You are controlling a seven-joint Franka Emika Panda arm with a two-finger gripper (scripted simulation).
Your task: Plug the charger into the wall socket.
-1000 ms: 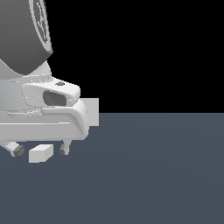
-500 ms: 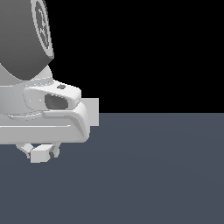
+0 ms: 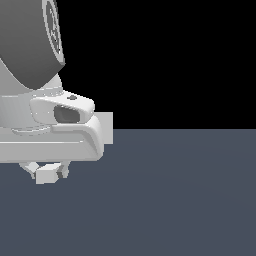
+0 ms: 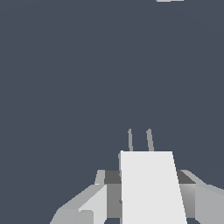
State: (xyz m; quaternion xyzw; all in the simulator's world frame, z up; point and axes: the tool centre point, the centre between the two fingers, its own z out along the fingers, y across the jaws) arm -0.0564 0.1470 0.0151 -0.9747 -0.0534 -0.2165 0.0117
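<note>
The gripper (image 3: 48, 172) hangs low at the exterior view's left, its two short fingers (image 3: 62, 172) closed in on the charger (image 3: 46, 174), a small white brick that sits between them and hides most of their tips. In the wrist view the same gripper (image 4: 146, 197) shows from above: the charger (image 4: 151, 186) fills the gap between the grey finger pads (image 4: 92, 202), each side of the block lying against a finger, so the claw is narrowed to the block's width and has hold of it. Two thin grey prongs (image 4: 140, 140) stick out from the far end of the charger, side by side and parallel, pointing away over the dark blue-grey floor (image 4: 87, 78). The block appears lifted off that floor, though the gap beneath it is hard to judge. Above the fingers in the exterior view sits the broad pale hand of the arm (image 3: 50, 135), and above that a large grey link. A small pale sliver (image 4: 169, 1) lies far off at the edge of the wrist view; what it is cannot be told.
</note>
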